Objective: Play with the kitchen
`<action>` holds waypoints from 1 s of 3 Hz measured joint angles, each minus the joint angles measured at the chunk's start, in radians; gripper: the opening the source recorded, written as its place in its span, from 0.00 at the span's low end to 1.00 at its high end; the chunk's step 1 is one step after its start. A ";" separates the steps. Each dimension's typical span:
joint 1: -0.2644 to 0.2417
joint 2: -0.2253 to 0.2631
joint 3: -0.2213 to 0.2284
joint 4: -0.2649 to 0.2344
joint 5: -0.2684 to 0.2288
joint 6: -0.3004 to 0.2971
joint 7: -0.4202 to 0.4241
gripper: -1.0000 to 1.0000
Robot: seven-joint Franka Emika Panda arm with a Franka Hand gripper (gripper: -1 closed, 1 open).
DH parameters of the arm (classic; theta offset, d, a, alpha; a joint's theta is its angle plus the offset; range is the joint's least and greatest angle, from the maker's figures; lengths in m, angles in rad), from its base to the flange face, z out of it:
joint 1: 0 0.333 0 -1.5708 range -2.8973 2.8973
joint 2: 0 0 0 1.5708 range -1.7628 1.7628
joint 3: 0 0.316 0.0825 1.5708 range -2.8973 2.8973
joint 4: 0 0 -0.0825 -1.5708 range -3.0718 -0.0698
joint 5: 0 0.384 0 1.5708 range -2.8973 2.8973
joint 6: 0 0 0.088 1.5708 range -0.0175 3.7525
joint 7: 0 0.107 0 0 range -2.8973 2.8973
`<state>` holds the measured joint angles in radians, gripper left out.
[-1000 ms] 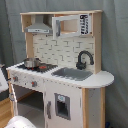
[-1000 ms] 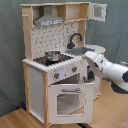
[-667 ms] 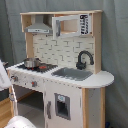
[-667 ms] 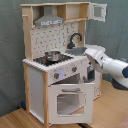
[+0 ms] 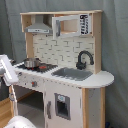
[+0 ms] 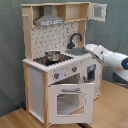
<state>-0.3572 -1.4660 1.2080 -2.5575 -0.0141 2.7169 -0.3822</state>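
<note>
One kitchen (image 5: 75, 95) to play with, standing upright on a wooden floor (image 6: 15, 120) in front of a grey curtain (image 5: 115, 45), seen from the front in both exterior views. Up top, a grey hood (image 6: 49, 20) over the hob, placed as in a real kitchen, directly above a small metal pot (image 6: 51, 55) sitting on the burners. Beside the hob, a sink (image 5: 72, 74) with a black faucet (image 5: 84, 59) arching over it from behind. Lower down in the second exterior view, an oven door (image 6: 70, 102) with a window, apparently tipped a little open at the top, and an upper cabinet door (image 6: 98, 11) swung outward at the second exterior view's right. Reaching in from the second exterior view's right, a white arm with its gripper (image 6: 90, 48) level with the counter, by the front of the hob end; probably held there to work something on the counter edge, though which part cannot be told. Contact with the kitchen: not clear. Grip apart or together: apart. Pot well apart from the gripper, untouched.
</note>
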 joint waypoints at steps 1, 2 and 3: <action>-0.004 0.014 -0.029 -0.026 0.000 -0.004 -0.097 1.00; -0.014 0.033 -0.052 -0.040 0.001 -0.017 -0.201 1.00; -0.021 0.069 -0.061 -0.040 0.006 -0.050 -0.299 1.00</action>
<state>-0.3787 -1.3970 1.1474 -2.5974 -0.0081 2.6672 -0.6810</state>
